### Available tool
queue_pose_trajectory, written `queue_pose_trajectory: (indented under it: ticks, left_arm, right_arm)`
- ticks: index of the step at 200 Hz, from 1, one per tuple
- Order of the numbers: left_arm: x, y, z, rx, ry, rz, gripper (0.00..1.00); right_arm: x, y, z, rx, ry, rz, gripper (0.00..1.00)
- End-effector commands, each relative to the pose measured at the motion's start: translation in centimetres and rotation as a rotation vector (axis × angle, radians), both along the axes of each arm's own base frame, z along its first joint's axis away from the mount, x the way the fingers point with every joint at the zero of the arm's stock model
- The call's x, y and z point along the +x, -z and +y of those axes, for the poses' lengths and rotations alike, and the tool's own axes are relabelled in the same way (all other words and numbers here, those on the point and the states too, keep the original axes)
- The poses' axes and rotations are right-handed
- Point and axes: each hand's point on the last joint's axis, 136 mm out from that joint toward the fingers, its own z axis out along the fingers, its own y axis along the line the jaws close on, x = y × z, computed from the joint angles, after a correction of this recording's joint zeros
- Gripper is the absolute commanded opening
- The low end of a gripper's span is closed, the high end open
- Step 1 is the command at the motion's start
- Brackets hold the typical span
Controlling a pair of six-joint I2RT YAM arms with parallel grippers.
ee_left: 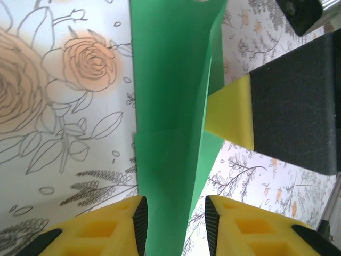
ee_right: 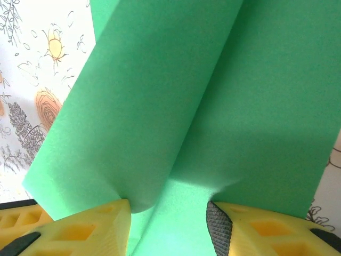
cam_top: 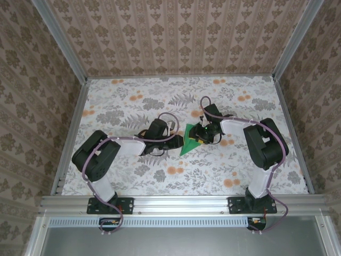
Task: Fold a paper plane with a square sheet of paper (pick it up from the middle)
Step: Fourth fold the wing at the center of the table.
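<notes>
**Top external view**
- Arms: two, bolted at the near edge, both reaching in toward the middle.
- Desk (cam_top: 133, 106): one, with a floral-printed top and patterned walls on three sides.
- Green paper (cam_top: 186, 147): one piece, a pointed folded shape at the middle of the desk. Whether it lies flat or is lifted cannot be told from here.
- Left tool (cam_top: 175, 141): one, just beside the paper's left edge.
- Right tool (cam_top: 200, 137): one, over the paper's right part and touching it.
- The paper sits between the two tools, which face each other across it.

**Left wrist view**
- Yellow fingers (ee_left: 106, 232) of the left tool: two, at the bottom of the picture, standing apart.
- Green paper (ee_left: 170, 106): one strip with a lengthwise crease, running up through the gap between the fingers.
- The near side of the paper lies against one pad. A sliver of desk shows between the paper and the other pad. The jaws are parted and not clamped on it.
- One yellow fingertip (ee_left: 232, 114) of the right tool, on a black body, touches the paper's right edge.

**Right wrist view**
- Yellow fingers (ee_right: 80, 232) of the right tool: two, at the bottom.
- Green paper (ee_right: 213, 80): one, folded into a trough with two flaps rising.
- Both fingers press the paper, which puckers at each contact. The jaws are part closed and grip it from both sides.
</notes>
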Motion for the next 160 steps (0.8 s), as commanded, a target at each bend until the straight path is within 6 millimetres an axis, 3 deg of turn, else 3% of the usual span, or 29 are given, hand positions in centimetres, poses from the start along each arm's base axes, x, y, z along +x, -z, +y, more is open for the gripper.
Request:
queue_pose_trajectory:
  ticks: [1, 54, 109, 136, 160]
  left_arm:
    - [-0.2, -0.2, -1.5, -0.05, 0.038, -0.003, 0.37]
    - [-0.2, 0.6, -2.6, -0.043, 0.063, -0.033, 0.37]
    - [0.4, 1.0, -3.6, -0.032, 0.091, -0.099, 0.23]
    - [0.4, 0.9, -3.4, -0.02, 0.106, -0.138, 0.11]
    - [0.2, 0.9, -3.2, -0.014, 0.131, -0.163, 0.07]
  right_arm:
    - [-4.3, 6.8, -4.9, -0.247, 0.064, 0.185, 0.48]
    - [-4.2, 6.5, -4.5, -0.225, 0.064, 0.18, 0.48]
    - [-4.0, 5.7, -3.8, -0.179, 0.057, 0.166, 0.48]
    - [-3.1, 3.5, -3.2, -0.118, 0.027, 0.096, 0.48]
    - [-1.9, 0.4, -2.2, -0.009, -0.031, -0.019, 0.48]
